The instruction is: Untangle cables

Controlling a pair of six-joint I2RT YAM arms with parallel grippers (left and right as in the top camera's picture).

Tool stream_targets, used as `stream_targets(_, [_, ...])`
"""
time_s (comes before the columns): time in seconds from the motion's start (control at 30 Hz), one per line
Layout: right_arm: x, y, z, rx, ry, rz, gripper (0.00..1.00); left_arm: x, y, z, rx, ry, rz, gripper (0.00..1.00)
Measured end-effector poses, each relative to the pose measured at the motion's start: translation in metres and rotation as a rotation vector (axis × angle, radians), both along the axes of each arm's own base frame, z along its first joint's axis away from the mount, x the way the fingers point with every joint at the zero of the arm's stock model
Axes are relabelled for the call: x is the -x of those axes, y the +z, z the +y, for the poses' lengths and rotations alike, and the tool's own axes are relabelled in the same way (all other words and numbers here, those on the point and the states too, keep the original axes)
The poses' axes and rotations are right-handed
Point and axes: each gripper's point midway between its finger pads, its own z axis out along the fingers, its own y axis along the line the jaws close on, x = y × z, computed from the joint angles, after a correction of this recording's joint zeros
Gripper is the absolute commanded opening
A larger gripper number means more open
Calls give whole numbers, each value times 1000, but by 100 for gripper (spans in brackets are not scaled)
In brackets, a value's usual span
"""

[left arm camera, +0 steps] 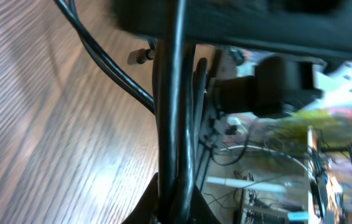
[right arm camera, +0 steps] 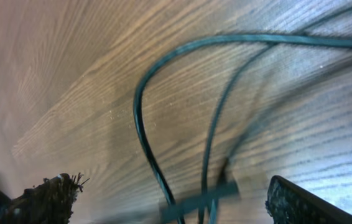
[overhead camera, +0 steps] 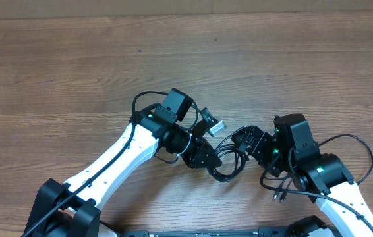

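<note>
**Left claw clamped on the cables, right claw spread wide**

My left claw [overhead camera: 211, 160] is raised near the middle of the wooden table [overhead camera: 74, 66], pinched tight on the cables [overhead camera: 229, 172]. From its wrist I see the black strands [left arm camera: 176, 124] run straight up out of my closed fingers. The loose loops hang in the air between my two claws. Just beside them my right claw [overhead camera: 247, 139] hangs over the table with its fingers [right arm camera: 45, 199] wide apart, gripping nothing. Two thin strands [right arm camera: 140, 118] curve across the boards beneath the gap.
</note>
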Motion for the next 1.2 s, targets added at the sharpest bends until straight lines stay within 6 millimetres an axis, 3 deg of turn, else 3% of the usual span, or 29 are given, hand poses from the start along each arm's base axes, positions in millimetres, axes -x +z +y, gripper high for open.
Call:
stream_targets(0.1, [-3,-3,-1,12,-7,4,100,5,9,-4,76,-61,-29,4])
stream_targets(0.33, [-4,-33,-3,65,-14,111,100,16,30,-10,251,-173,-88,4])
stream_targets(0.53, [10,-59,-9,117,-13,242,89,7,32,-5,265,-146,-95,4])
stream_targets(0.6, [11,-60,-10,122,-15,252,82,-9,28,4,227,-74,-84,4])
stream_targets(0.67, [11,-60,-10,122,-21,252,69,-33,22,18,167,39,-64,4])
stream_targets(0.73, [9,-59,-7,109,-20,247,46,-57,14,36,94,184,-11,4])
stream_targets(0.77, [9,-58,-7,105,-18,247,23,-67,10,45,53,254,20,4])
stream_targets(0.87, [12,-57,-1,82,3,254,4,-96,0,74,-39,481,129,4])
stream_targets(1.2, [14,-53,10,34,39,259,6,-107,-15,90,-173,740,343,4])
